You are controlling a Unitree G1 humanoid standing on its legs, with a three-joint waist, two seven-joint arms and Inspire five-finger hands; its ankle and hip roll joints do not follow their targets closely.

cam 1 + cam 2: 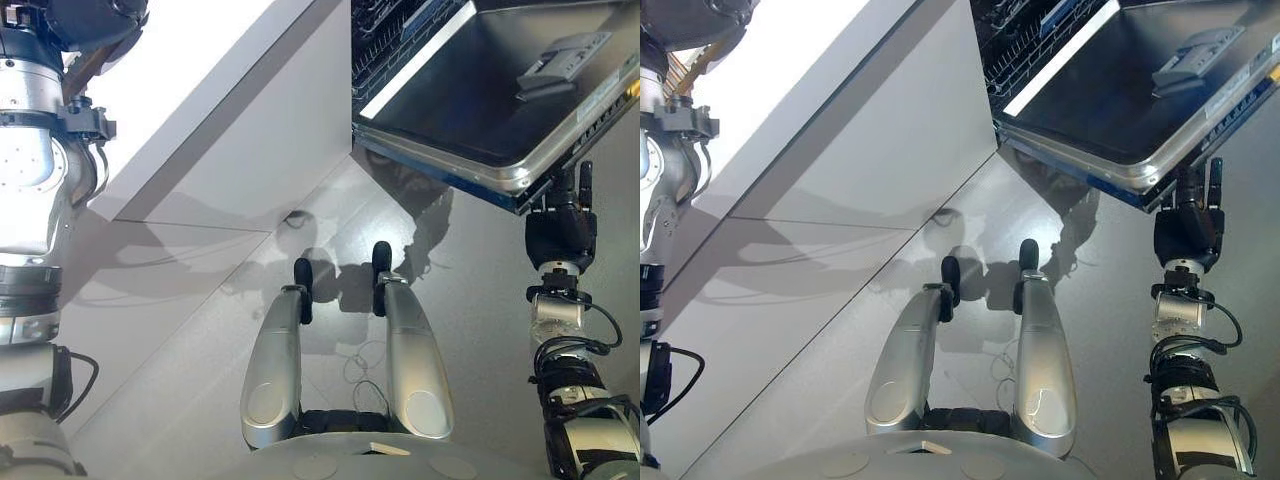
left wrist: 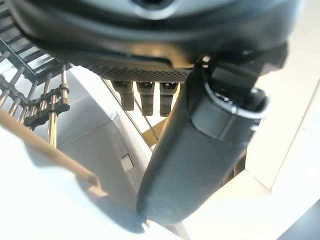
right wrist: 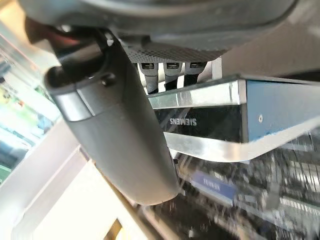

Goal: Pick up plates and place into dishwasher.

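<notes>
My right hand is up at the outer edge of the open dishwasher door, which lies folded down in front of me with its dark inner face upward and a small detergent compartment set into it. In my right wrist view the fingers run straight up against the door's silver front edge, not curled round it, and the thumb stands out relaxed below, so that hand is opened out and carries nothing. Past the door's edge that view shows a blurred lower rack of dark wire. From my head I see the dishwasher's rack of dark wire behind the door's hinge side. My left hand is raised beside the white counter; its fingers hang straight and its thumb sticks out loosely, holding nothing. Next to it my left wrist view shows a dish rack with dark and wooden rods. I cannot make out a plate in any of my views. The pale floor lies below.
</notes>
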